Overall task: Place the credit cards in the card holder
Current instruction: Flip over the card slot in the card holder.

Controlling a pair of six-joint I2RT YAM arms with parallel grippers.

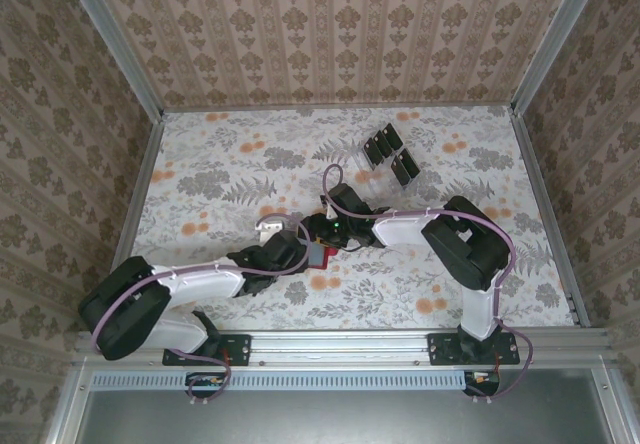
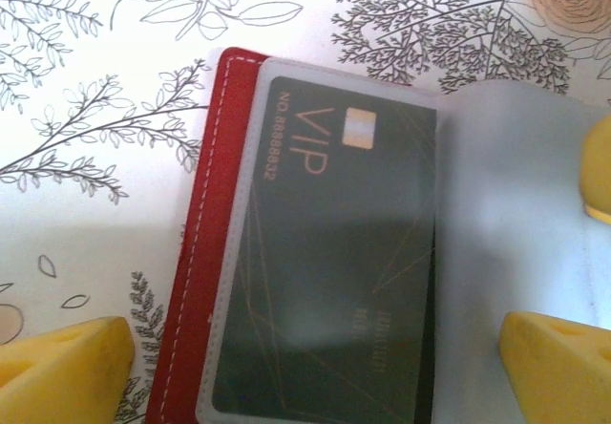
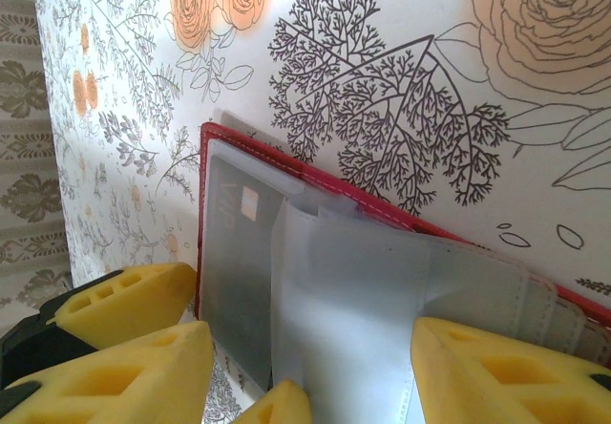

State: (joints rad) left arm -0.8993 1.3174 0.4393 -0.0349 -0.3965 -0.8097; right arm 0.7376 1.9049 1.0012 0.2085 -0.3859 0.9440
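The red card holder (image 1: 320,256) lies open on the flowered table, between both grippers. In the left wrist view a black credit card (image 2: 334,252) marked VIP sits inside a cloudy sleeve of the card holder (image 2: 196,252). My left gripper (image 2: 315,371) is open. One of its fingers (image 2: 67,367) is off the red edge and the other rests on the sleeves. My right gripper (image 3: 305,381) hangs over the card holder (image 3: 382,209) with its jaws apart and a sleeve leaf standing between them. The card (image 3: 234,262) shows to the left of that leaf. More black credit cards (image 1: 378,147) stand in a rack.
A clear slotted rack (image 1: 392,160) stands at the back, right of centre. Patterned walls close the table on three sides. The two arms meet at mid-table, with their fingers close together.
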